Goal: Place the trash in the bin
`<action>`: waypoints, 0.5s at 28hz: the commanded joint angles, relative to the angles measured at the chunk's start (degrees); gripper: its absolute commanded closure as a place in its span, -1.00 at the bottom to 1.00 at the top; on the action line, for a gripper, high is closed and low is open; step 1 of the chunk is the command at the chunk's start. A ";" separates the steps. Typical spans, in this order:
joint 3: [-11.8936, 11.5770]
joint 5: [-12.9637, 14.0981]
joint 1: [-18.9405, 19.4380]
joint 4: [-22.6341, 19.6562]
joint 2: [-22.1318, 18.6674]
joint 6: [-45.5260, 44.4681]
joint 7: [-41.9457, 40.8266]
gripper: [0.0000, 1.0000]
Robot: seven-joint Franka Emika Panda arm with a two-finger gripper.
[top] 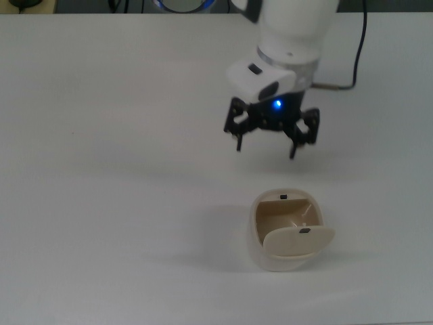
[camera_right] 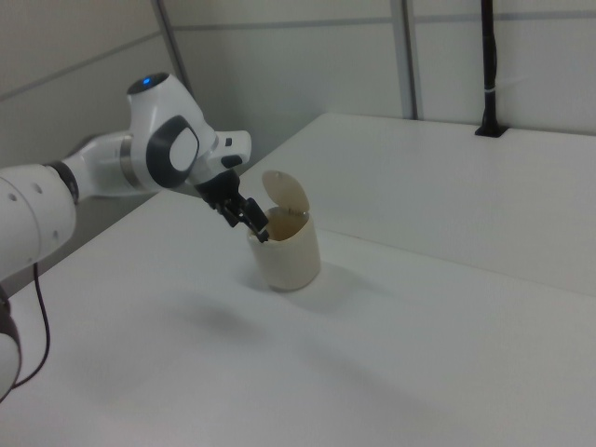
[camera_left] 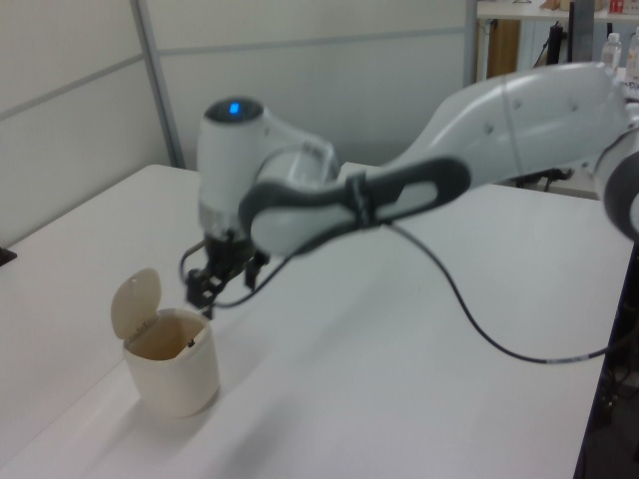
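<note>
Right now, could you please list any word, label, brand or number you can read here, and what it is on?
None can be read.
The bin has small dark marks, but none form letters.
The gripper shows only a blue light, no text.

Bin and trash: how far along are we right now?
Looks nearly done. The hand is open, empty and clear of the bin. No trash shows on the table, so it is probably inside, though no view shows it there. Nothing is in hand; only confirming the drop is left.

lab | white table (camera_left: 419, 329) | partition panels (camera_left: 300, 90) | robot arm (camera_left: 479, 130)
</note>
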 commanded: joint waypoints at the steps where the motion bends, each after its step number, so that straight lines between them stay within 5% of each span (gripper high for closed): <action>1: -0.43 4.84 -2.51 -2.33 -6.38 -10.84 -10.48 -1.00; 14: -2.27 4.93 -8.14 -2.33 -11.04 -24.65 -26.83 -1.00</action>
